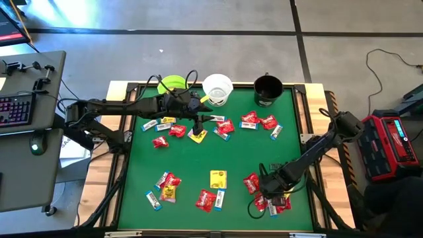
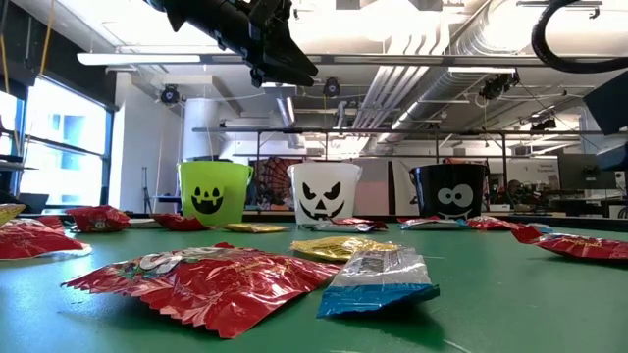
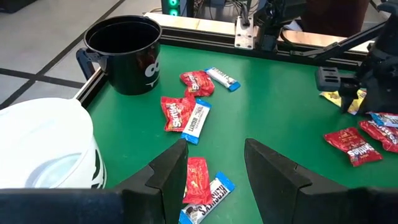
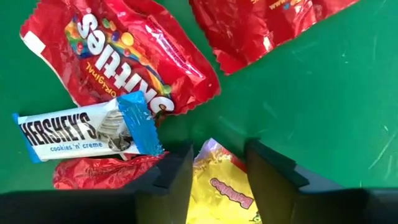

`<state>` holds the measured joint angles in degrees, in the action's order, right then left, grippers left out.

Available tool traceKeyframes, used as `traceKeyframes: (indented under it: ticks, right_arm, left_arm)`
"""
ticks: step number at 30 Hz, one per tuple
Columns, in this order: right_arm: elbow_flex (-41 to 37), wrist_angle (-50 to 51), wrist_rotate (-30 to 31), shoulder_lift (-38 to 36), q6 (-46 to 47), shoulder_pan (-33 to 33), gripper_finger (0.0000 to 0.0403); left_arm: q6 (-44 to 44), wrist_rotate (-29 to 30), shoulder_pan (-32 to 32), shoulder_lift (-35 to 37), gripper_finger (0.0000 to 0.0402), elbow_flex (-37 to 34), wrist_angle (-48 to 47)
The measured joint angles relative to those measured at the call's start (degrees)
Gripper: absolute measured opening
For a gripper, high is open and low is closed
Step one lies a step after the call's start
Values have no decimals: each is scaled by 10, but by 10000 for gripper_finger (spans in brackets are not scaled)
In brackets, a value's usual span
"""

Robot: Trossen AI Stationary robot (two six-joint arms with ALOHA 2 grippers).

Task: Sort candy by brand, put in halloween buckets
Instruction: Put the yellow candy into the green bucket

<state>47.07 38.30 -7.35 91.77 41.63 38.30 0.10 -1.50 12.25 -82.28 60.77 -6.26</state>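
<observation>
The right gripper is down on the green surface at the near right corner, its jaws set on either side of a yellow packet; whether they already pinch it cannot be told. Just beside that packet lie a blue-and-white bar and a red packet, the bar overlapping the red one, with another red packet a little apart. The left gripper hangs above the surface near the far side, jaws parted and holding nothing, over a red packet and a blue-and-white bar that touch each other. At the far edge stand the three buckets in a row: the lime green bucket, the white bucket and the black bucket, each upright. More candy lies scattered in small clusters over the surface, in front of the buckets and toward the near edge.
</observation>
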Motion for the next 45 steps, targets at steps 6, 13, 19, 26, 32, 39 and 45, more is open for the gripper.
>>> traceKeyframes:
  ticks: [6,13,19,26,32,39,45]
  right_arm:
    - [0,0,-4,0,-1,-8,35]
    - [23,-2,-5,-2,9,-20,6]
    - [47,1,15,-27,28,-30,1]
    - [50,14,95,-96,92,-38,0]
    - [50,22,221,-162,144,-58,0]
    - [50,-17,371,-202,168,-105,0]
    - [50,-114,448,-203,149,-154,0]
  left_arm:
    - [1,0,-3,0,152,0,0]
    - [1,0,-4,0,152,0,-2]
    - [-1,-6,-4,0,152,0,-2]
    - [-27,-47,-4,0,152,0,-2]
    - [-65,-90,-7,0,152,0,-1]
    - [-56,-100,-28,0,152,0,2]
    - [-26,-30,-50,0,152,0,31]
